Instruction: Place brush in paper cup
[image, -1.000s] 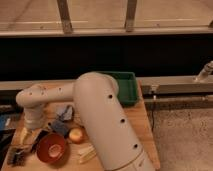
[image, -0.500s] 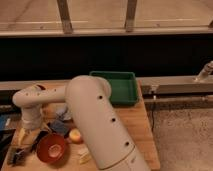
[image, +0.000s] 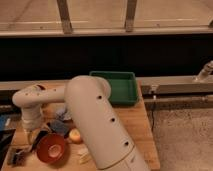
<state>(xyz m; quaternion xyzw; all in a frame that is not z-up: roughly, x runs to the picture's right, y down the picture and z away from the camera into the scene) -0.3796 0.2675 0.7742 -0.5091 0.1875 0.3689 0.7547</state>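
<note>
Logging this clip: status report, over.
Gripper low over wooden table, left end, beside dark maroon round bowl. Paper cup not made out. White arm blocks table's middle.

Green tray (image: 117, 87), maroon bowl (image: 51, 148), arm (image: 95, 120) prob. cream

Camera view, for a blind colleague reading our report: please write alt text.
A white robot arm bends across a wooden table, its gripper low at the left beside a dark red bowl. A green tray sits at the far edge.

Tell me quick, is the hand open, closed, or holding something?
Hand: low at the table's left end, by the maroon bowl; partly open, closing.
</note>
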